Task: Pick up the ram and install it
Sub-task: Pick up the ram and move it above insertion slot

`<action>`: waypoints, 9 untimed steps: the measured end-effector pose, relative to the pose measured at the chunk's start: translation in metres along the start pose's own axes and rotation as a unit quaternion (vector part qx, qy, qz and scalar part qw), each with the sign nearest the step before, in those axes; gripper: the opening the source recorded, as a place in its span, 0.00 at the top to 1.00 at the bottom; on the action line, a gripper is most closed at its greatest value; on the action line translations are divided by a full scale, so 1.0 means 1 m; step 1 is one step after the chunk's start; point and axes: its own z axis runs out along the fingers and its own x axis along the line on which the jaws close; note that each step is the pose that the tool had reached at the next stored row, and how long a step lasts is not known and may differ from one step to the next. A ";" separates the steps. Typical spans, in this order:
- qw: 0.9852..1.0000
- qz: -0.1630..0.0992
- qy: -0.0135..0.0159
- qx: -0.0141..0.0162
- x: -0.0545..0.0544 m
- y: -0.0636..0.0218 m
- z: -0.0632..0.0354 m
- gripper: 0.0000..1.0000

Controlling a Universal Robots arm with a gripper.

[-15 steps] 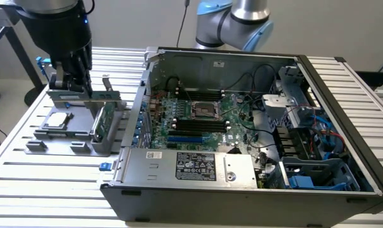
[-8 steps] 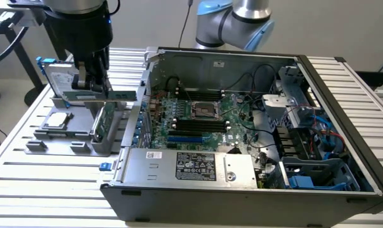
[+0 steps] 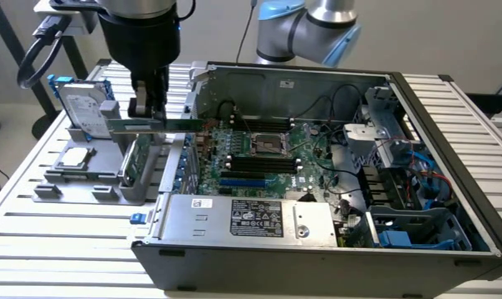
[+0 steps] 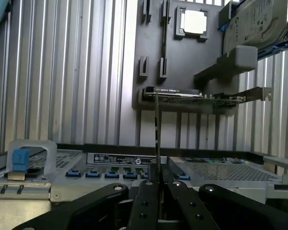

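above the grey parts tray (image 3: 75, 182), just off the exterior view's left of the open computer case (image 3: 317, 265), your gripper (image 3: 149, 115) is clamping the ram (image 3: 178, 125) between closed jaws. the stick is hanging level, its long axis pointing toward the case. the black memory slots (image 3: 260, 163) are lying lower, toward the exterior view's right.

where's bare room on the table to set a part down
Bare slatted table at the exterior view's lower left, bordered by the gray fixture and the open case. Crowded: the fixture's slots, inside the case, and where the hand holds the ram.
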 end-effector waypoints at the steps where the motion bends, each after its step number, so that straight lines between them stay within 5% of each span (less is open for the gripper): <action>1: 1.000 0.000 0.000 0.000 0.000 -0.0045 -0.0005 0.86; 9: 1.000 0.000 -0.001 0.000 0.002 -0.0406 -0.0042 0.86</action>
